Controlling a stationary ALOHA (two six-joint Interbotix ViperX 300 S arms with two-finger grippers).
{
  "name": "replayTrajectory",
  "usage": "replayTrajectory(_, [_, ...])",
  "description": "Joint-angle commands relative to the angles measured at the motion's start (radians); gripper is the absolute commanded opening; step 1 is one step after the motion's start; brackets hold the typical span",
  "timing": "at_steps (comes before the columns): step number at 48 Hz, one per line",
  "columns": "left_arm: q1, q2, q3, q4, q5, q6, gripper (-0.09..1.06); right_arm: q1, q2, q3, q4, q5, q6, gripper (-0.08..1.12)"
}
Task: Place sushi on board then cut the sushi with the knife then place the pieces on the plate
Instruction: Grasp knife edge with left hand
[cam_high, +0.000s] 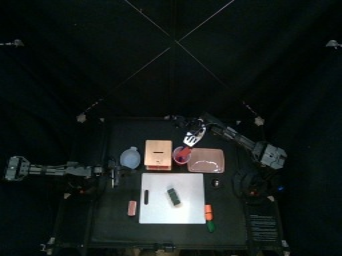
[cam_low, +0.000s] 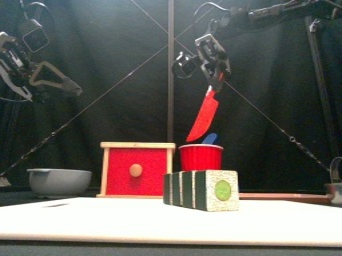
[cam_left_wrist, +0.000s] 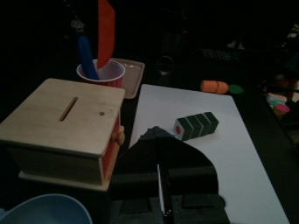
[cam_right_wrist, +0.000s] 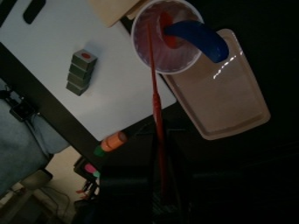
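The dark green sushi roll (cam_high: 174, 195) lies whole on the white cutting board (cam_high: 154, 215), near and large in the front view (cam_low: 203, 190). My right gripper (cam_low: 214, 68) hangs above the red cup (cam_low: 202, 157), shut on the handle of the red knife (cam_low: 206, 115), whose tip is still at the cup's mouth. The blue knife (cam_low: 213, 139) stays in the cup. In the right wrist view the red knife (cam_right_wrist: 156, 114) shows edge-on between the jaws, above the cup (cam_right_wrist: 155, 52). My left gripper (cam_left_wrist: 162, 179) rests shut and holding nothing at the table's left.
The wooden box (cam_high: 160, 150) with its red drawer front stands left of the cup, and the blue-grey bowl (cam_high: 130, 157) left of that. The pink tray (cam_high: 207, 160) lies right of the cup. Small orange and green toys (cam_high: 210, 213) lie at the board's right edge.
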Motion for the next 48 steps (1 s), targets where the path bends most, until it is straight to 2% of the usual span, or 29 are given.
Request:
replayTrajectory(1, [0.003,0.002,-0.032,0.0,-0.005,0.002,-0.02,0.023,-0.084,-0.028,-0.012,0.0,0.002,0.51])
replayTrajectory(13, [0.002,0.003,-0.061,0.003,-0.003,0.002,-0.02,0.13,-0.181,-0.028,-0.101,-0.003,-0.003,0.51])
replayTrajectory(17, [0.002,0.002,-0.069,0.003,-0.005,0.002,-0.02,0.19,-0.215,-0.021,-0.167,-0.025,-0.005,0.51])
replayTrajectory(25, [-0.006,0.003,-0.083,0.005,-0.005,0.002,-0.02,0.333,-0.275,0.029,-0.288,-0.126,-0.005,0.51])
replayTrajectory(32, [-0.015,0.003,-0.094,0.006,-0.012,0.002,-0.02,0.459,-0.321,0.138,-0.367,-0.267,0.0,0.51])
replayTrajectory(36, [-0.035,0.003,-0.098,0.008,-0.012,0.002,-0.02,0.511,-0.348,0.207,-0.385,-0.367,0.003,0.51])
replayTrajectory(41, [-0.077,0.003,-0.104,0.008,-0.015,0.002,0.01,0.548,-0.388,0.299,-0.371,-0.489,0.018,0.51])
replayTrajectory(48, [-0.135,0.003,-0.104,0.006,-0.017,-0.002,0.16,0.561,-0.456,0.466,-0.331,-0.657,0.084,0.51])
